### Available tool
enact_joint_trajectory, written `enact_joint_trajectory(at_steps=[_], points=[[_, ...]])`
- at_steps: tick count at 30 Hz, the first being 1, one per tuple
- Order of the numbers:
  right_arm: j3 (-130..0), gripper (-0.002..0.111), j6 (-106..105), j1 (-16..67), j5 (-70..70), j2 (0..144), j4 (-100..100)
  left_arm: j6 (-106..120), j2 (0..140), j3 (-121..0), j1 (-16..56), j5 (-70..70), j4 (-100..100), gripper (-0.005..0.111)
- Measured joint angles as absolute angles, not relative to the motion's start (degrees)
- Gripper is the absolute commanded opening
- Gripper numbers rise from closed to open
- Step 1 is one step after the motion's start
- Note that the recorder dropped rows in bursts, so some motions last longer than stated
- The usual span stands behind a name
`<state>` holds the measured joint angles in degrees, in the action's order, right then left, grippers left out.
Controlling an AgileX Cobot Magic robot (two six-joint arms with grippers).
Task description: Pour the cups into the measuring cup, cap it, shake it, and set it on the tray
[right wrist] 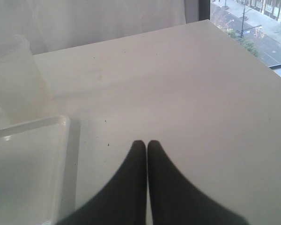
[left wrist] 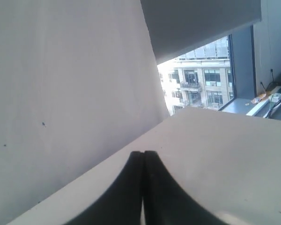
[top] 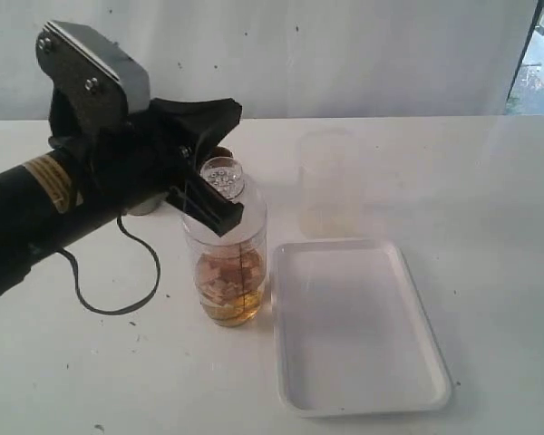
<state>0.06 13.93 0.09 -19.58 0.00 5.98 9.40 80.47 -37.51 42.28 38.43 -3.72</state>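
The measuring cup (top: 236,263) stands upright on the table just left of the tray (top: 358,399). It holds amber liquid in its lower part, and the clear dome cap (top: 223,178) sits on top. My left gripper (top: 227,217) hangs in front of the cup's upper part with its fingers pressed together and nothing between them (left wrist: 143,153). It hides part of the cup. Behind the left arm only a sliver of the steel tumbler (top: 145,209) shows; the wooden cup is mostly hidden. My right gripper (right wrist: 146,142) is shut and empty over bare table beside the tray's corner (right wrist: 61,123).
A frosted translucent cup (top: 328,186) stands behind the tray and also shows as the frosted cup (right wrist: 14,77) in the right wrist view. A black cable (top: 118,304) hangs in a loop from the left arm. The table's far edge meets a white curtain.
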Motion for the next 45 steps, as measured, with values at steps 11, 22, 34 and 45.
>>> enact_joint_trajectory(at_steps=[11, 22, 34, 45], points=[[0.1, 0.000, 13.9, 0.1, -19.6, 0.0, 6.0, 9.4, 83.7, -36.9, 42.3, 33.0, -9.2, 0.000], [0.1, 0.000, 13.9, 0.1, -19.6, 0.0, 6.0, 15.6, 81.1, -36.9, 42.1, 39.2, -4.5, 0.000], [0.1, 0.000, 13.9, 0.1, -19.6, 0.0, 6.0, 16.8, 86.4, -37.2, 40.7, 38.0, -4.3, 0.000], [0.1, 0.000, 13.9, 0.1, -19.6, 0.0, 6.0, 17.1, 86.0, -37.0, 37.6, 32.4, -4.9, 0.000]])
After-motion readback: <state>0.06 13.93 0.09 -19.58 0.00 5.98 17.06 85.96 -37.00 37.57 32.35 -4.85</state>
